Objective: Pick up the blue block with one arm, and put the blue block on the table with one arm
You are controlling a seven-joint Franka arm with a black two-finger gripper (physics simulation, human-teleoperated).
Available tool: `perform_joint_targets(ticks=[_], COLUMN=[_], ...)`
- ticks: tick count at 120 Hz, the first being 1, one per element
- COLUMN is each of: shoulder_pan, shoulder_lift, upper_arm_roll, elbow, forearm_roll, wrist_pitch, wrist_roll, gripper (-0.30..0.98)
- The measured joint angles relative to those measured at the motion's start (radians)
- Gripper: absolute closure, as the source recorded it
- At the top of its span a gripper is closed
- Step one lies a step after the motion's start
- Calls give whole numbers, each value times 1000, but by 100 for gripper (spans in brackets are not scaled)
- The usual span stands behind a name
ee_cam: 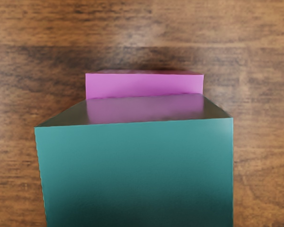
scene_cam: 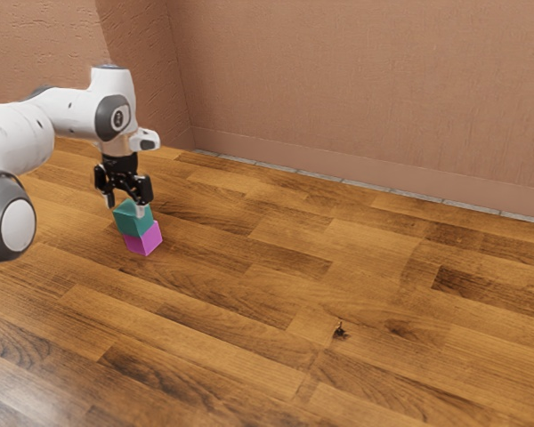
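Hand [scene_cam: 125,206] poised with fingers spread, a robot arm hangs over the blue block [scene_cam: 131,221], a teal cube lying at about five o'clock from it in the exterior view, close beneath. The block sits on a magenta block [scene_cam: 144,241], which juts out toward five o'clock. Nothing appears pinched; the next move likely calls for a short drop to straddle the upper block, then a lift that spares its support before placement on the worktop [scene_cam: 249,311].
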Motion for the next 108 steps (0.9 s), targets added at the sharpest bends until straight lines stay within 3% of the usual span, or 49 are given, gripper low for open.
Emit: perform_joint_targets(ticks=[32,59,108], shoulder_pan=[12,23,-69], shoulder_lift=[37,46,32], upper_arm_roll=[-2,-21,-67], elbow=[1,7,38], forearm_roll=[-6,-6,-1], wrist_pitch=[43,66,68], wrist_roll=[-14,-21,-30], gripper=[0,25,31])
